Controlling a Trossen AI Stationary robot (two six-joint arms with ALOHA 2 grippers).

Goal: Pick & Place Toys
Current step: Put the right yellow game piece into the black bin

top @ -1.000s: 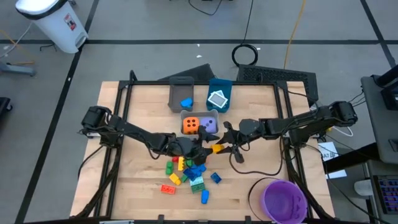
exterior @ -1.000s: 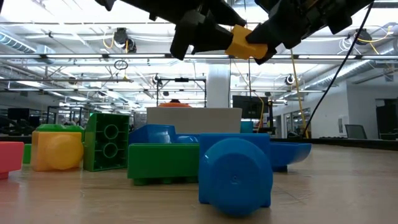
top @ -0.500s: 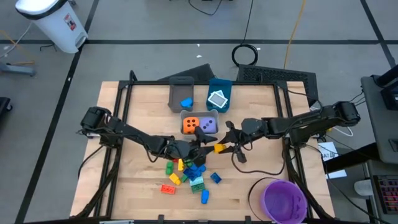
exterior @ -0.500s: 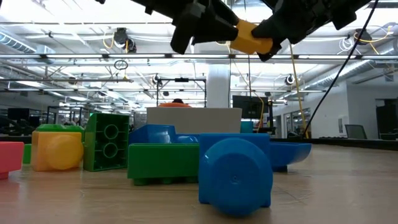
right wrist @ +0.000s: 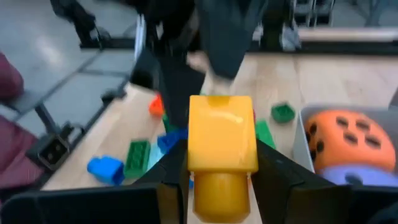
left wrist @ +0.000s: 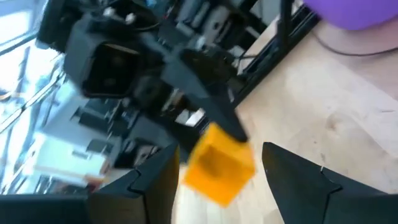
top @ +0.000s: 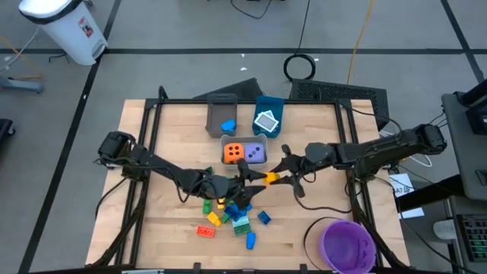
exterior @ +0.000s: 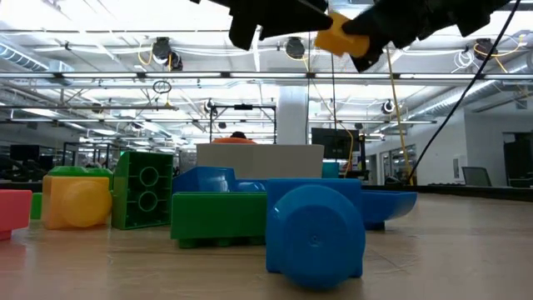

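My right gripper [right wrist: 221, 177] is shut on a yellow brick [top: 270, 178], held in the air above the middle of the table in front of the dice bin. My left gripper [left wrist: 221, 183] reaches in from the left. Its open fingers stand on either side of the same brick [left wrist: 217, 163], with a gap showing on one side. Below them lies a pile of red, yellow, green and blue bricks [top: 232, 213]. An orange die [top: 233, 153] and a purple die [top: 256, 154] sit in a grey bin [top: 243, 141]. My right gripper pinches the yellow brick's two opposite sides [right wrist: 194, 155] between its two fingers. The fingers come nearly level from the table's right side. The brick is lifted clear of the table, a round stud [right wrist: 217, 193] facing back toward the wrist. My left gripper: whether its fingers touch the brick's other end, I cannot tell.
A grey bin [top: 221, 106] with a blue brick and a blue bin [top: 270, 103] with a white-teal tile stand at the far middle. A round purple bowl [top: 348, 245] sits at the near right corner. A dark frame [top: 152, 114] borders the table.
Both grippers have risen together with the yellow brick between them. They have drifted a little toward the table's right edge, my right gripper drawing back and my left following it.
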